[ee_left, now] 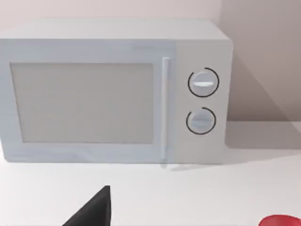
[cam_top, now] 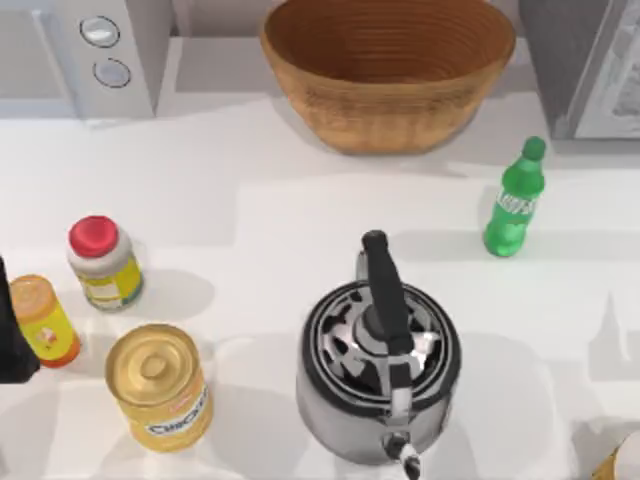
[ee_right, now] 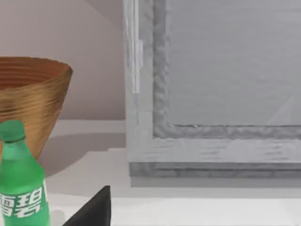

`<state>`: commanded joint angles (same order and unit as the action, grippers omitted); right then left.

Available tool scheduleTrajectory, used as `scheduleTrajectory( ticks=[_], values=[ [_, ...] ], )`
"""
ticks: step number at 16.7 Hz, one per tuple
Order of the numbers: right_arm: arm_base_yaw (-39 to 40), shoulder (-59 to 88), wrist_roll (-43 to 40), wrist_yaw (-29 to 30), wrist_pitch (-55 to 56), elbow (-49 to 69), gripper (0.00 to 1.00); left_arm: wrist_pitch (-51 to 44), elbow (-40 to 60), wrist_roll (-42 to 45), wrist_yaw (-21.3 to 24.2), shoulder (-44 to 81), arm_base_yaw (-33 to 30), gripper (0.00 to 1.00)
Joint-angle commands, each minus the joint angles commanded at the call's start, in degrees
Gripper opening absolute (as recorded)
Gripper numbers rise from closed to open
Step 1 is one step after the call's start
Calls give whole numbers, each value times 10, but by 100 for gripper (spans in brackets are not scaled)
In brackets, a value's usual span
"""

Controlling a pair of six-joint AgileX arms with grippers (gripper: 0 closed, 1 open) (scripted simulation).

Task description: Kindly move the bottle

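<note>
From above, the bottle (cam_top: 514, 200) stands upright on the right half of the table (cam_top: 260, 220), well clear of the kettle (cam_top: 378, 372) in the front middle and in front and to the right of the wicker basket (cam_top: 388, 68) at the back. A red-lidded jar (cam_top: 104, 262), an orange bottle (cam_top: 44, 320) and a yellow can (cam_top: 160, 386) cluster on the left side. The left arm (cam_top: 12, 330) sits parked at the left edge beside the orange bottle. The left wrist view faces the microwave (ee_left: 113, 92) at the back left, with a dark finger (ee_left: 94, 209) at the frame edge; whether that gripper is spread or closed cannot be told. The right wrist view shows the bottle nearby, the basket behind it and a grey appliance (ee_right: 216, 89) alongside; a dark finger (ee_right: 94, 209) appears, but its spread cannot be told either. Risk: the bottle is tall, slim and probably light, so an off-centre approach would likely tip it.
</note>
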<state>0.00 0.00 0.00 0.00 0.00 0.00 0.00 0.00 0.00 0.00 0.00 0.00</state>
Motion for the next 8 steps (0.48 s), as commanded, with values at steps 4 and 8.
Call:
scheduleTrajectory(
  ticks=[4, 8],
  values=[
    [-2, 17, -2, -11, 17, 7, 100, 0, 0, 0, 0, 0, 0, 100],
    [-13, 122, -16, -69, 111, 39, 100, 0, 0, 0, 0, 0, 0, 100]
  ],
)
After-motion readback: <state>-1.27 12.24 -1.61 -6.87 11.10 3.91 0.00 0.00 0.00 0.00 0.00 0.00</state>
